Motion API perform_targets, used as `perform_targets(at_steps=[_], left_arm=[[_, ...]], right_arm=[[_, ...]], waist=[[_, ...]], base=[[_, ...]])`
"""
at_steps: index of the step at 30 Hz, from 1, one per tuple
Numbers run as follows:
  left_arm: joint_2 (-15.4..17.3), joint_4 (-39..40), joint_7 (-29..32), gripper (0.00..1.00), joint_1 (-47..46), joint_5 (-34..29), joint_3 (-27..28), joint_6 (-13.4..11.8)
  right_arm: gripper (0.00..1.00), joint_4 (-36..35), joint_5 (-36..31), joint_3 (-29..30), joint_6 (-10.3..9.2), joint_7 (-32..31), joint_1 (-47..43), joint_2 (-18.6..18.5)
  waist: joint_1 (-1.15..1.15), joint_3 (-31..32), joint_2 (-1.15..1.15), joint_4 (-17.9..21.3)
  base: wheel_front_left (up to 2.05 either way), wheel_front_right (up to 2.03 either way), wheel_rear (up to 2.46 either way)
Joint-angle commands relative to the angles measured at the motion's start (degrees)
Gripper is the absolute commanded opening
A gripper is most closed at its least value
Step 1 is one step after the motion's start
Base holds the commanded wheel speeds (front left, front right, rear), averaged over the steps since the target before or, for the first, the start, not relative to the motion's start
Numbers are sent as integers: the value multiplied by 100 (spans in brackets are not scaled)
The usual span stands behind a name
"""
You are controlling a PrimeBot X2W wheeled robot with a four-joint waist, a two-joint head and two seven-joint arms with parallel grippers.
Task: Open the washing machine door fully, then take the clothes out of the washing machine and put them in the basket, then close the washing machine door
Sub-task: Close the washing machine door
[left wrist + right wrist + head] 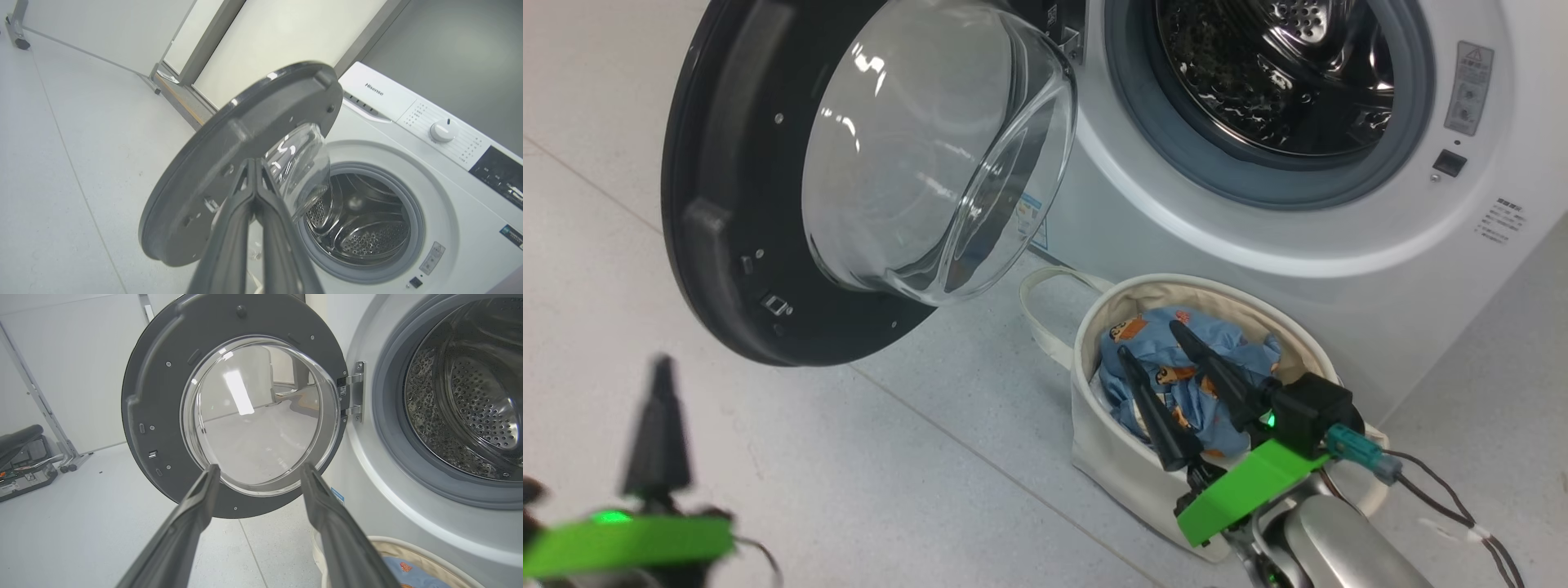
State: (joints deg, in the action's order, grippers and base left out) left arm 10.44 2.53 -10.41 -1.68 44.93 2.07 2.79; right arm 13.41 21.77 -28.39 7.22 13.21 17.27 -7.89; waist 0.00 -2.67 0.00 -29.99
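Your left end effector point(663, 367), pinched shut and empty before the washing machine point(1421, 269), could skid off the glossy washing machine door point(719, 204), standing wide at its left, when pushing it closed, while your right end effector point(1150, 338) gapes empty above the clothes point(1156, 384) in the basket point(1111, 465) at its foot.

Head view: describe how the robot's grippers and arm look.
Right gripper: long dark tapered fingers, black block, bright green plate, teal connector, dark cables, silvery forearm. Left gripper, blurred: dark fingers, green plate, green light.
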Motion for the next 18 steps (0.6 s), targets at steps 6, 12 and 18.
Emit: perform_targets(at_steps=[6,12,18], left_arm=[[500,414,1125,0,-1404,1472,1306,-707],[783,-1187,2335,0,-2851,3040,1847,-1286],[1016,-2698,2979,0,-3747,3251,1527,-1231]], right_arm=[[100,-169,-55,69,26,95,47,37],[100,-194,-90,101,26,89,18,45],[100,-250,-144,226,26,67,-92,43]], waist=[[0,-1,0,21],[0,20,0,76],[0,79,0,154]], base=[[0,0,0],[0,0,0],[0,0,0]])
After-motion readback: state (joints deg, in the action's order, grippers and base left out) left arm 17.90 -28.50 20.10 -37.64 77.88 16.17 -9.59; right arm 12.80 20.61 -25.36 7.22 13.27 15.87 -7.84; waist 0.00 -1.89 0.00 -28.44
